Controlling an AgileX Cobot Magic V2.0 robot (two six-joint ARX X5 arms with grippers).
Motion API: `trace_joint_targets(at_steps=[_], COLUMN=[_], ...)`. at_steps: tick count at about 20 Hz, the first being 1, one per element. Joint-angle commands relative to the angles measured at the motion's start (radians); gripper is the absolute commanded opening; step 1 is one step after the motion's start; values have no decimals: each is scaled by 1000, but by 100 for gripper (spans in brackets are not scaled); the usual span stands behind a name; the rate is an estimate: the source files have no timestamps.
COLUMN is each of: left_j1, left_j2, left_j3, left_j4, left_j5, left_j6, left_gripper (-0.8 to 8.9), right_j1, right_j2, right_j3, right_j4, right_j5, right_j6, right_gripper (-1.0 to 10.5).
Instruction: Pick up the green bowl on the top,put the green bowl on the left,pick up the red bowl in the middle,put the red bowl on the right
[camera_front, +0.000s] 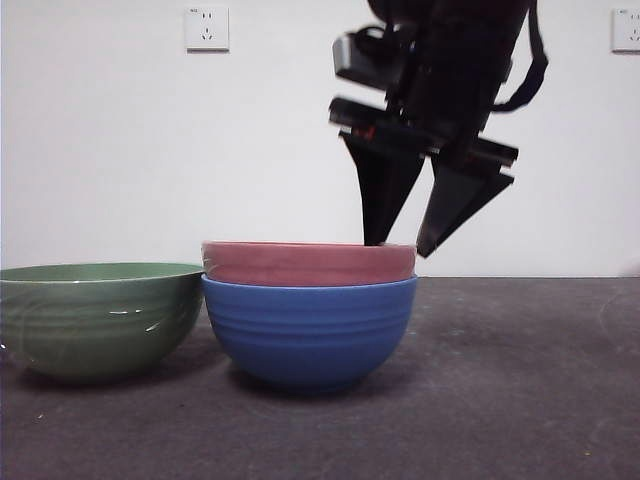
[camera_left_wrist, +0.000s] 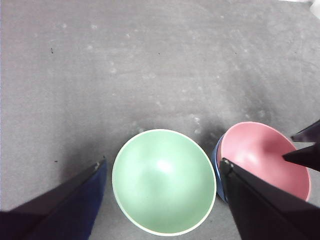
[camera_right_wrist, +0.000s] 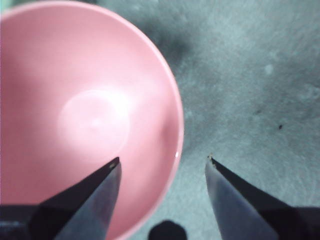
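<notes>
Right gripper (camera_front: 400, 245) jaws apart astride red bowl (camera_front: 308, 263) rim, nested in blue bowl (camera_front: 308, 335), green bowl (camera_front: 98, 318) beside.

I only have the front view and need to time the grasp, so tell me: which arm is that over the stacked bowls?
Observer: The right gripper; its wrist view shows the red bowl right below it.
Operator: Are the jaws straddling the rim?
Observer: Yes. They are open, one over the bowl's inside and one outside its rim.
Operator: And the other arm?
Observer: The left gripper hangs open above the green bowl.
</notes>
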Motion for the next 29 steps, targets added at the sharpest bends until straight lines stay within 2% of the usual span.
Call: trace_joint_targets(at_steps=[1, 3, 6, 8, 19, 29], left_j1=[0, 0, 0, 0, 0, 0], left_j2=[-3, -3, -3, -3, -3, -3], left_j3=[-4, -4, -4, -4, -4, -4], left_j4=[-2, -2, -2, 0, 0, 0], left_j5=[1, 1, 0, 0, 0, 0], left_j6=[-3, -3, -3, -3, 1, 1], left_gripper=[377, 377, 377, 377, 377, 377], right_j1=[2, 2, 0, 0, 0, -10], right_j2=[13, 13, 14, 15, -5, -173], right_j3=[1, 1, 1, 1, 12, 27], right_j4=[23, 35, 27, 28, 37, 31], right_j5=[3, 2, 2, 3, 3, 6], right_j6=[-10, -13, -16, -19, -16, -14], right_gripper=[182, 59, 54, -16, -13, -12])
